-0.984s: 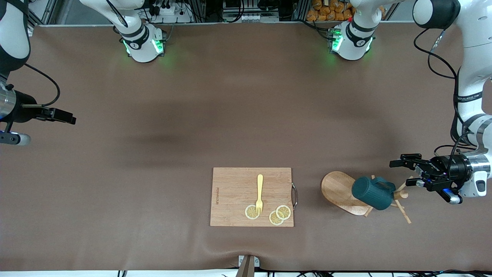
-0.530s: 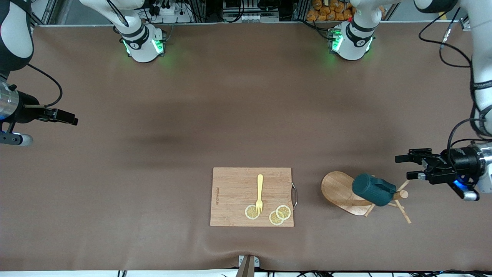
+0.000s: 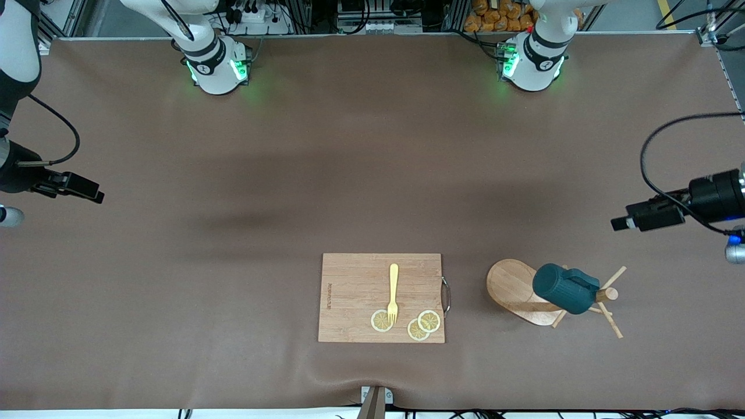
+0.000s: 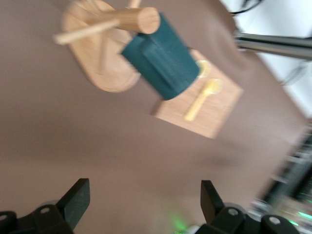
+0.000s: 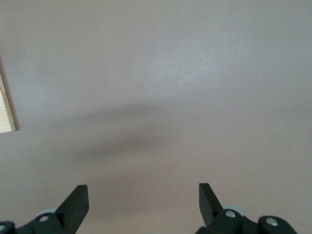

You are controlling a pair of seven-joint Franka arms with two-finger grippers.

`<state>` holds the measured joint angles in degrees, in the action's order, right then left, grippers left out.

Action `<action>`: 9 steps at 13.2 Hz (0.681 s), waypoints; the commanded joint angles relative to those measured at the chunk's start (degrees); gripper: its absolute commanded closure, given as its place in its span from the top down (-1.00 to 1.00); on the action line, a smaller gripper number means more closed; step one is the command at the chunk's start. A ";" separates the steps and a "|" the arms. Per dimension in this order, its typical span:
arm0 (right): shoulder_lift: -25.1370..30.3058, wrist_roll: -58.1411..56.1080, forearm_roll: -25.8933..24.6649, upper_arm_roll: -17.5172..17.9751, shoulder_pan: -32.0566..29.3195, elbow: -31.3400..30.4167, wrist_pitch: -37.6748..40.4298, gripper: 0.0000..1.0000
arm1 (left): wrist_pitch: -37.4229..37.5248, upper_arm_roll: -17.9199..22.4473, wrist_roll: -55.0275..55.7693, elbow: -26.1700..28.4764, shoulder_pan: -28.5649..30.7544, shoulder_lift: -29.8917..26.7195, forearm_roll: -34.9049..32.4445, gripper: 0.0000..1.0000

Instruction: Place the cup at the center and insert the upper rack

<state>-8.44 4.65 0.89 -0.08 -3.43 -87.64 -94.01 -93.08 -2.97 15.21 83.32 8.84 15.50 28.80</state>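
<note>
The dark teal cup (image 3: 564,289) hangs on the light wooden mug tree, the upper rack (image 3: 509,285), which stands on its oval base toward the left arm's end of the table. My left gripper (image 3: 618,223) is open and empty, up in the air over bare table near that end, apart from the rack. In the left wrist view the cup (image 4: 163,63) and the rack (image 4: 92,68) show well ahead of the open left gripper (image 4: 145,195). My right gripper (image 3: 96,195) is open and empty over bare table at the right arm's end, and its wrist view shows the same (image 5: 144,195).
A rectangular wooden cutting board (image 3: 349,279) lies near the table's front middle, beside the rack. On it are a yellow fork (image 3: 393,291) and three lemon slices (image 3: 381,320). The board also shows in the left wrist view (image 4: 214,112), and its edge in the right wrist view (image 5: 6,112).
My left gripper has drawn back from the rack and cup, rising and moving toward the left arm's end of the table. My right gripper has shifted slightly. Cup and rack have not moved.
</note>
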 commanded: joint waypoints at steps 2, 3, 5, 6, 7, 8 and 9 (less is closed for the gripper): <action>0.00 -0.78 0.16 0.16 -0.53 0.54 -0.03 1.00 | -1.93 -5.62 -0.97 4.57 -0.05 -8.71 -18.11 1.00; -0.09 -0.78 0.25 0.16 -0.53 0.54 -0.03 1.00 | -1.67 -7.12 -2.19 5.18 -0.05 -10.30 -23.65 1.00; 0.00 -0.78 0.25 0.16 -0.53 0.54 -0.03 1.00 | 0.60 -8.10 -5.88 6.24 -0.14 -12.76 -28.78 1.00; -0.09 -0.69 0.25 0.16 -0.53 0.54 0.05 1.00 | 2.18 -8.10 -7.46 6.41 0.03 -13.30 -28.89 1.00; 0.00 -0.69 0.25 0.16 -0.53 0.54 0.05 1.00 | 3.42 -8.01 -9.13 6.68 -0.05 -13.82 -29.15 1.00; 0.00 -0.69 0.25 0.16 -0.53 0.54 0.14 1.00 | 3.86 -8.01 -10.62 7.64 -0.05 -15.13 -30.11 1.00; 0.00 -0.69 0.25 0.16 -0.53 0.54 0.14 1.00 | 3.87 -8.01 -11.34 8.78 -0.23 -16.54 -30.29 1.00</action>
<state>-8.43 4.45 0.89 -0.14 -3.51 -87.63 -94.07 -89.39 -10.89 6.33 88.66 8.53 2.54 0.20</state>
